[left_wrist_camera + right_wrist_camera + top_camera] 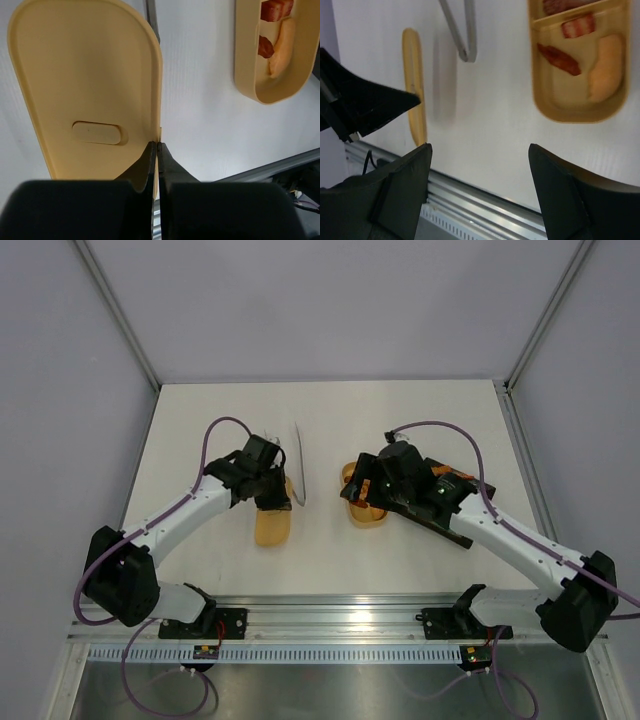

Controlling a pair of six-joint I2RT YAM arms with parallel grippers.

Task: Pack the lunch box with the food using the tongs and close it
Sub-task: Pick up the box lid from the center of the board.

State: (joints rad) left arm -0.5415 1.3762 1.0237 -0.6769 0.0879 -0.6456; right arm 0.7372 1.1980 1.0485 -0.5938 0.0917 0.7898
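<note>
The lunch box point(372, 516) lies mid-table, its far end under my right gripper point(362, 488). The right wrist view shows it holding food: a red strip point(559, 59), a tan piece point(605, 67) and a striped red piece point(579, 26). My right gripper point(480, 150) hangs open above the table, near side of the box, with nothing between its fingers. My left gripper point(157, 146) is shut on the long edge of the flat orange-tan lid point(85, 90), which stands tilted up on edge point(415, 85). The silver tongs point(297, 466) lie on the table between lid and box.
A black tray point(445, 502) sits beneath the right arm, right of the box. An aluminium rail point(330, 615) runs along the near table edge. Frame posts stand at the back corners.
</note>
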